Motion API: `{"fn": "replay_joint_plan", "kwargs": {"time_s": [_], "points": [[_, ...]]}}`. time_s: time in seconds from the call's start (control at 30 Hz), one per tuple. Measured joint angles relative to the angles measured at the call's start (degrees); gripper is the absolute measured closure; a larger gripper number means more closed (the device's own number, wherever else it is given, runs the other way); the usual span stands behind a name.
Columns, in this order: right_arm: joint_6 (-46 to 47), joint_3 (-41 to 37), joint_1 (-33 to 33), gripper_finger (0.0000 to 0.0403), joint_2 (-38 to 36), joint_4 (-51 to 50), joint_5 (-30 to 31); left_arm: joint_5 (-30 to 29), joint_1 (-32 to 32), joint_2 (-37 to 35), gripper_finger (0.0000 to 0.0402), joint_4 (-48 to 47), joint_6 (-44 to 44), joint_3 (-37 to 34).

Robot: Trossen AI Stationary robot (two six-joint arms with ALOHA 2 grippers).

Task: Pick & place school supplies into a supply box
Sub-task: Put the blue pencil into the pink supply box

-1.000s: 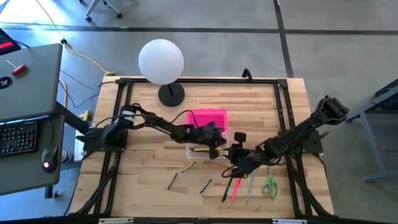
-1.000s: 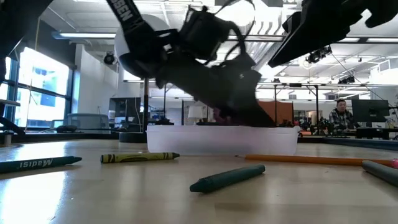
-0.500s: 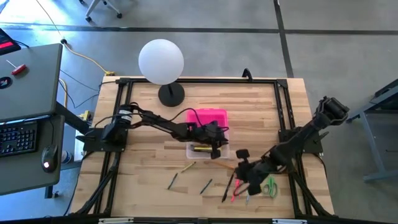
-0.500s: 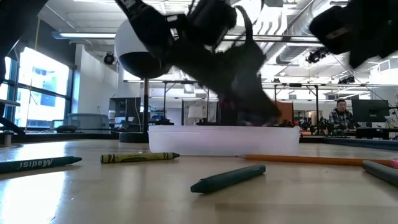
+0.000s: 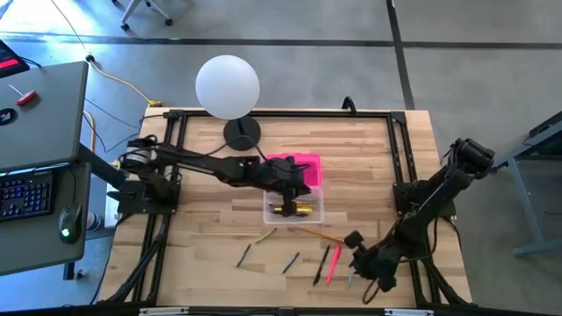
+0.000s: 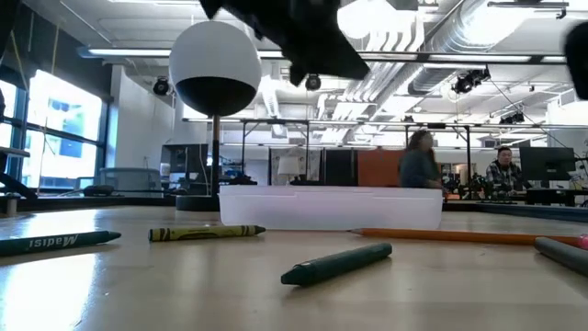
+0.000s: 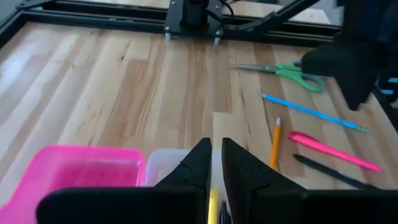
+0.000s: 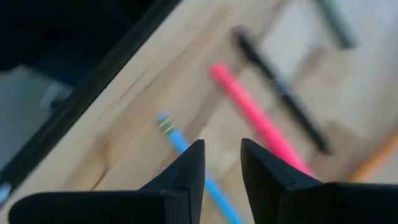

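Observation:
The clear supply box stands mid-table with yellow pieces lying in it; it also shows in the low view. Its pink lid lies against the box's far side. My left gripper hovers above the box and lid, its fingers a narrow gap apart and empty. My right gripper hovers low over the near right of the table, open and empty, above a blue pencil and a pink pen. Green-handled scissors lie flat near it.
Loose on the wood lie a yellow crayon, a dark pencil, a green crayon, an orange pencil, a black pen and a pink pen. A white globe lamp stands at the far edge.
My left gripper has risen out of the supply box and drawn back a little toward the far edge, over the lid. My right gripper has moved from beside the box toward the table's near right corner, over the pens.

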Motion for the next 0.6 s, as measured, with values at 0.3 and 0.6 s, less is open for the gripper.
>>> {"fn": "replay_joint_plan", "kwargs": {"time_s": [0.3, 0.6], "points": [[-13.13, -12.95, -0.02, 0.032, 0.05, 25.44, -4.27, -0.05, -3.71, -6.19, 0.0341, -7.01, 0.0, -0.1], [-23.79, -17.64, -5.8, 0.0321, -0.01, 28.72, -14.8, -0.18, -7.92, -8.75, 0.0339, -6.93, 1.58, -0.04]]}}
